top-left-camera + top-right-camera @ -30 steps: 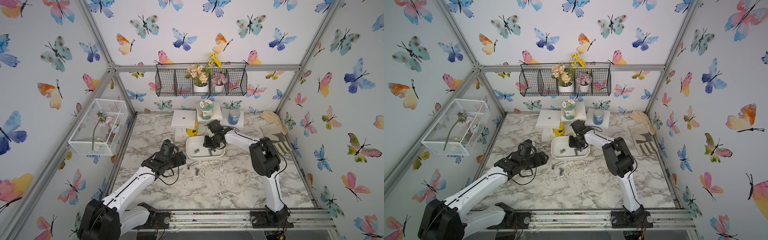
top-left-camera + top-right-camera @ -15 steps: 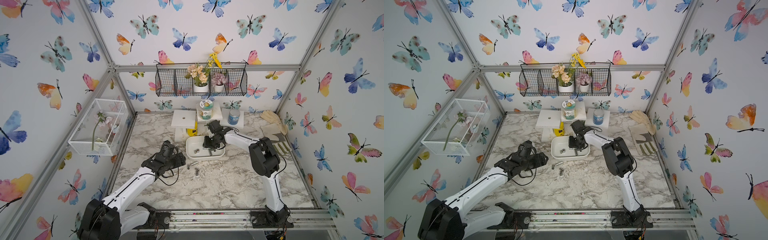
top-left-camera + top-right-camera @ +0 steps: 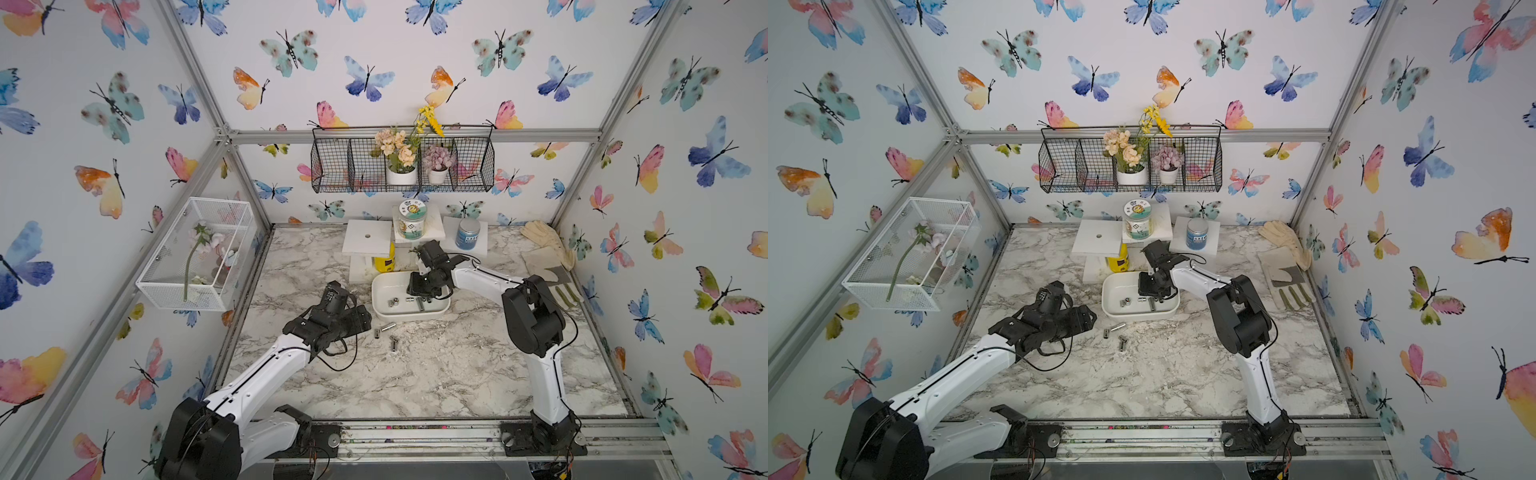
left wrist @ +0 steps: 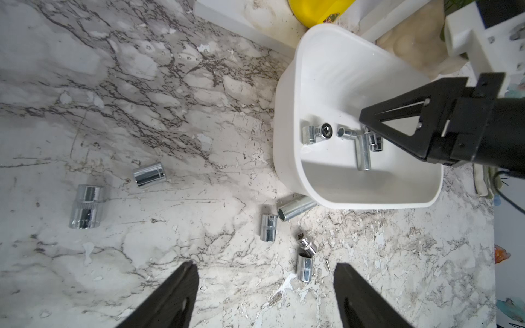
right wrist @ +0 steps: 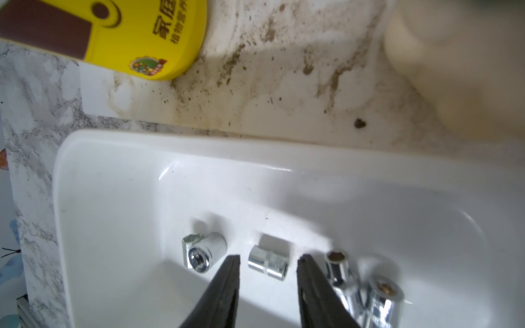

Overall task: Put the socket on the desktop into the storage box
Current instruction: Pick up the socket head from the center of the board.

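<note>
Chrome tells the change. The right arm's black fingers [image 5: 233, 262], closed tighter a second ago, now stand a little apart inside the shallow white plastic storage box [image 3: 411, 317]. A small chrome steel socket [image 5: 267, 263] lies loose on the box floor between them, touching neither. This reads as a release: one more socket is delivered, and the right fingers hold nothing.

The storage box now holds at least four sockets, clustered near its middle. A stubby, wider chrome socket [image 5: 204, 254] lies beside the new one. Two taller ones [image 5: 338, 269] lie on its other side.

The left arm's black fingers [image 4: 186, 274] have not moved. They hang wide open and empty above the white marble-veined counter [image 3: 415, 374], at about eight o'clock from the box.

In the left wrist view, six loose chrome sockets [image 4: 268, 225] remain on the counter. In both top views those visible lie at six to seven o'clock of the box, so the task is unfinished.

At twelve o'clock, a black wire wall basket [image 3: 332, 166] holds two white pots of artificial flowers. At nine o'clock, a white wire-mesh cage [image 3: 166, 286] holds a pink artificial flower.
</note>
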